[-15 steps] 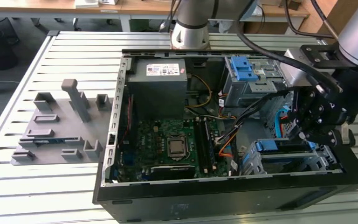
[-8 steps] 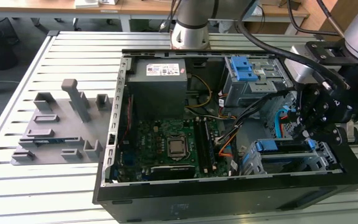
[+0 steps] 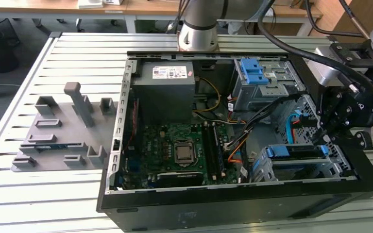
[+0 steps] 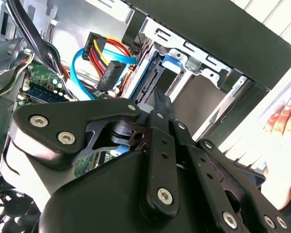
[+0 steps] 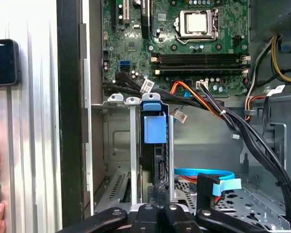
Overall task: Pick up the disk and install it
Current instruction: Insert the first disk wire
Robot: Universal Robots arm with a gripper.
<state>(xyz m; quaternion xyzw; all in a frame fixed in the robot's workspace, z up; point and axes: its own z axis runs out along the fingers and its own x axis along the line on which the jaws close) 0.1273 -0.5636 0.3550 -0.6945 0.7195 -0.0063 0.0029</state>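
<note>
Where the open computer case (image 3: pixel 238 206) lies on the slatted table (image 3: pixel 44 204), the disk (image 5: pixel 153 148) stands on edge inside the metal drive cage (image 5: pixel 117 141), on the case's side toward the exterior view's right. Its blue carrier bracket (image 5: pixel 153 127) faces the motherboard (image 5: pixel 184 48). Just beside the disk's opposite end sits the gripper (image 5: pixel 158 191), clenched with nothing between its jaws; whether it touches the disk cannot be told. A flat blue data cable (image 5: pixel 203 174) loops over the case floor next to the cage. Outside the case wall, a person's hand (image 4: pixel 283 124) lies over the table. Toward the exterior view's left are the grey power supply (image 3: pixel 167 85) and, on the table, a grey plastic fixture (image 3: pixel 63 131).
</note>
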